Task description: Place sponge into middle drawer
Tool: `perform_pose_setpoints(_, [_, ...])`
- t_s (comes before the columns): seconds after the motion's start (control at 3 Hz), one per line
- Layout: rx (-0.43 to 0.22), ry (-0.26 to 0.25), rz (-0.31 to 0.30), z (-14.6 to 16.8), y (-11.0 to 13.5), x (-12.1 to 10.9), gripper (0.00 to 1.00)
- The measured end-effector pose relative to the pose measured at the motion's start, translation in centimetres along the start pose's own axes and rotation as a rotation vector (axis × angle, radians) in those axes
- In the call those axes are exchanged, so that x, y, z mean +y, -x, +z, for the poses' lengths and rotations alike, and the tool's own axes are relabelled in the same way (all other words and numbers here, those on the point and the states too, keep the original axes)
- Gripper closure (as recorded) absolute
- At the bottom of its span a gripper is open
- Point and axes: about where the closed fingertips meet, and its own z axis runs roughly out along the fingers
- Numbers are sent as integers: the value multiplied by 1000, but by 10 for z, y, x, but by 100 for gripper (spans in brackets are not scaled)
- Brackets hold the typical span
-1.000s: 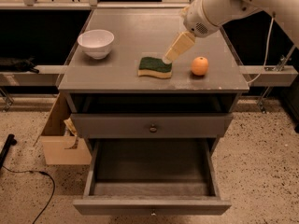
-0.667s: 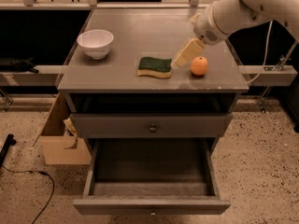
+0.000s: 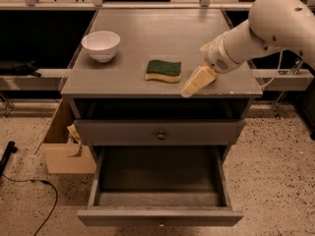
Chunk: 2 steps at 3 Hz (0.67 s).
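Note:
The sponge (image 3: 163, 70), dark green on top with a yellow body, lies flat on the grey cabinet top (image 3: 147, 33), near its front edge. My gripper (image 3: 195, 84) hangs just right of the sponge, near the front edge, apart from it and holding nothing that I can see. The middle drawer (image 3: 158, 177) is pulled out below, an empty grey box with a knob (image 3: 160, 224) on its front. The orange fruit is hidden behind my arm.
A white bowl (image 3: 101, 45) stands at the top's left. A shut drawer front with a knob (image 3: 161, 134) sits above the open drawer. A cardboard box (image 3: 64, 149) stands on the floor left of the cabinet, with a black cable (image 3: 29, 183) nearby.
My arm has swung toward the front edge, and the gripper now sits lower and right of the sponge. The arm now covers the orange fruit. The sponge has not moved.

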Motion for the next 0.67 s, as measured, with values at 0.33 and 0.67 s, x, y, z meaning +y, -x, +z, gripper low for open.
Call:
perform_pose_setpoints(0.33, [5,3,-11,-2,7,-3,0])
perform_pose_setpoints(0.67, [26,6,-49,-4,30,-18,0])
